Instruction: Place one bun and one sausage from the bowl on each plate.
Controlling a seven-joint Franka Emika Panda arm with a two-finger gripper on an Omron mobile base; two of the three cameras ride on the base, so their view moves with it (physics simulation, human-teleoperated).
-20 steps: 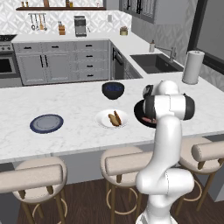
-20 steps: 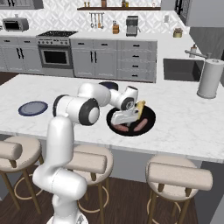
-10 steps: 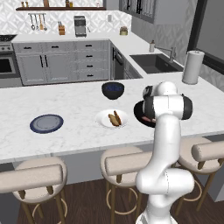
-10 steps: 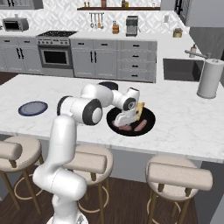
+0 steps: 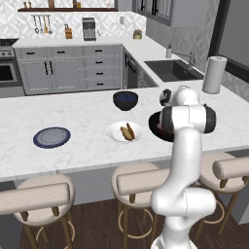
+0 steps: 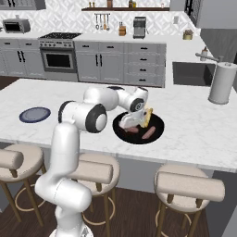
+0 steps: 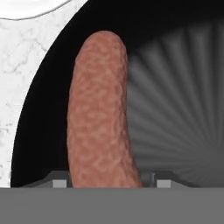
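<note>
Right base view: a white marble counter (image 6: pixel 194 132) carries the black bowl (image 6: pixel 156 124), with sausages and a bun inside, in a grey-cabinet kitchen with stools along its near edge. The gripper (image 7: pixel 105 183) reaches into the bowl, jaws on either side of a sausage (image 7: pixel 99 113); whether they press it I cannot tell. The white plate (image 5: pixel 116 132) and blue plate (image 5: pixel 51 137) lie left.

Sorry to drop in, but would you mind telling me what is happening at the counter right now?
The robot's tool is down in the black bowl, with a sausage lying between its fingertips; whether it grips it yet is unclear. A bun leans in the bowl beside it, and another sausage lies there. The white plate already carries food, while the blue-grey plate is bare.
</note>
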